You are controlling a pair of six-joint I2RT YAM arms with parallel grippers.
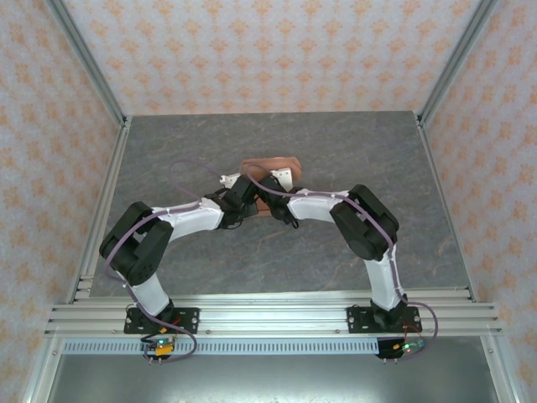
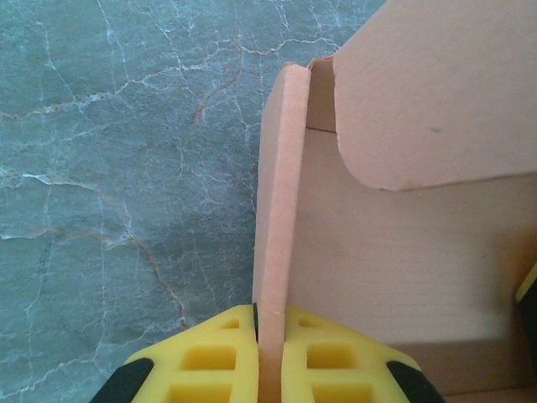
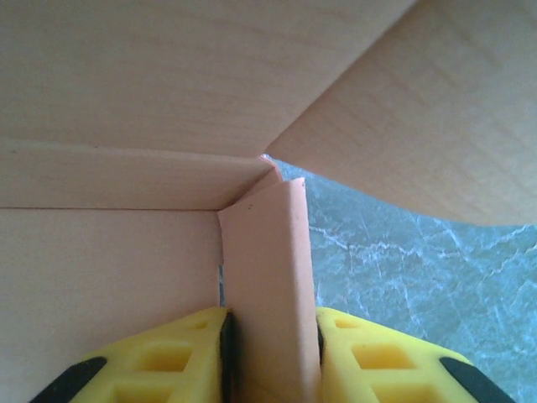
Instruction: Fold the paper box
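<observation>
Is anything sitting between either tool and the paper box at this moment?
Nothing visible. The left tool is shut on one upright wall of the paper box, and the right tool is part open around another flap.

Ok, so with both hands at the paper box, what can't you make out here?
Top view: the wrists cover most of the paper box, so how far it is folded is unclear.
Left wrist view: by the left hand, the box runs off the right and bottom edges; a curved flap hides what lies behind.
Right wrist view: past the right hand, cardboard panels block the box's other side.
</observation>
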